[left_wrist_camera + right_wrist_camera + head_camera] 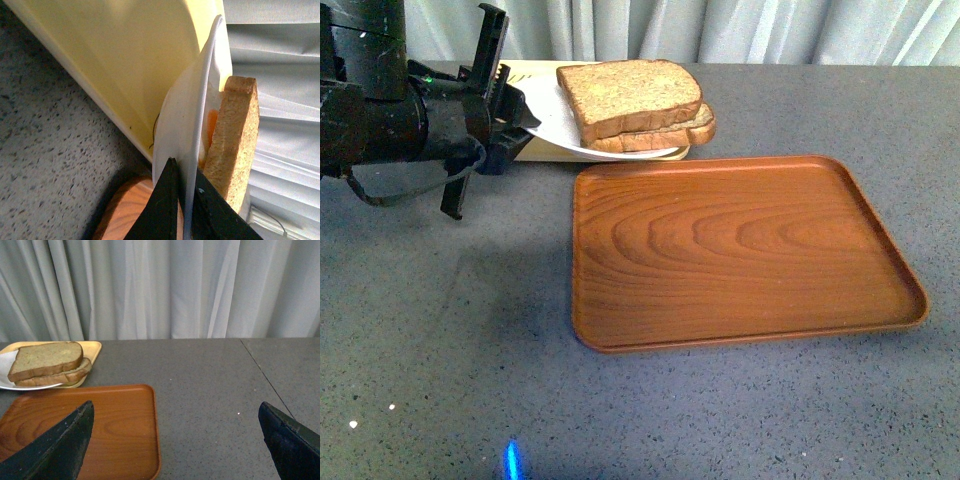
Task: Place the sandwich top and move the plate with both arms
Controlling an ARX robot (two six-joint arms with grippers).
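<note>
One wood tray (740, 250) nearest; two slices (665, 138), sandwich top (630, 95) uppermost, on one plate (550, 115). Left fingers (162, 210) pinch rim; right fingers (55, 450) spread.

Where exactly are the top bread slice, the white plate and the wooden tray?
sandwich top (630, 92), front view, middle of its upper face.
plate (550, 118), front view, bare white part left of the bread.
wooden tray (740, 250), front view, bare middle of its floor.
</note>
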